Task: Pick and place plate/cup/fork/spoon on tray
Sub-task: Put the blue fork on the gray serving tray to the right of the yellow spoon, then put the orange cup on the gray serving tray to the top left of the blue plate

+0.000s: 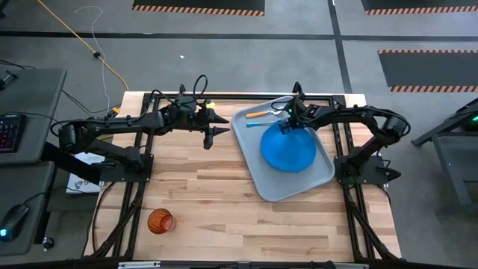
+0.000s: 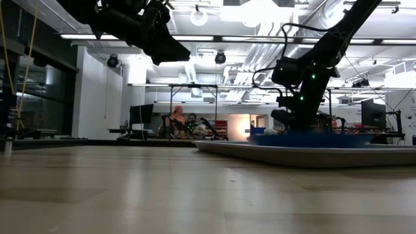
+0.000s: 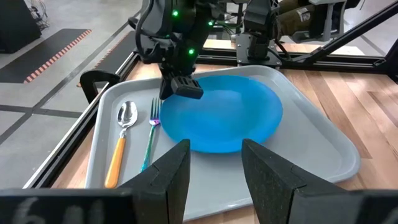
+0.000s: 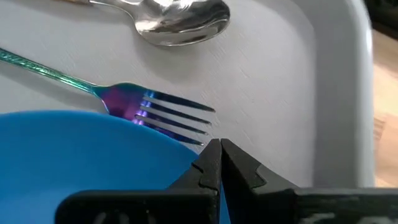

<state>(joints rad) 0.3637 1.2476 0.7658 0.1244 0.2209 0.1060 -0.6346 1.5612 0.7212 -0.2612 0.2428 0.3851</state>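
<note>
The pale grey-blue tray [image 1: 317, 179] lies right of the table's middle. The blue plate [image 1: 290, 148] lies on it. The orange-handled spoon [image 3: 121, 140] and the blue fork [image 3: 149, 140] lie on the tray's far-left part, and the fork's tine tips [image 4: 180, 121] show just past the plate's edge. My right gripper [image 1: 286, 127] is shut at the plate's far rim. My left gripper [image 1: 226, 125] is open and empty in the air, just left of the tray. The red-orange cup [image 1: 160, 221] stands on the table's near-left part. My right gripper has its two fingers shut on the plate's far rim [image 4: 186, 152], next to the fork's tines. The fingers slant down from the table's far-right side. The plate looks level on the tray [image 2: 312, 140]. How far the rim reaches between the fingers is hidden.
Black frame rails [image 1: 142, 134] run along the table's left, right and far sides. Bare wood [image 1: 209, 194] lies between the cup and the tray. People sit far back in the room [image 2: 185, 123].
</note>
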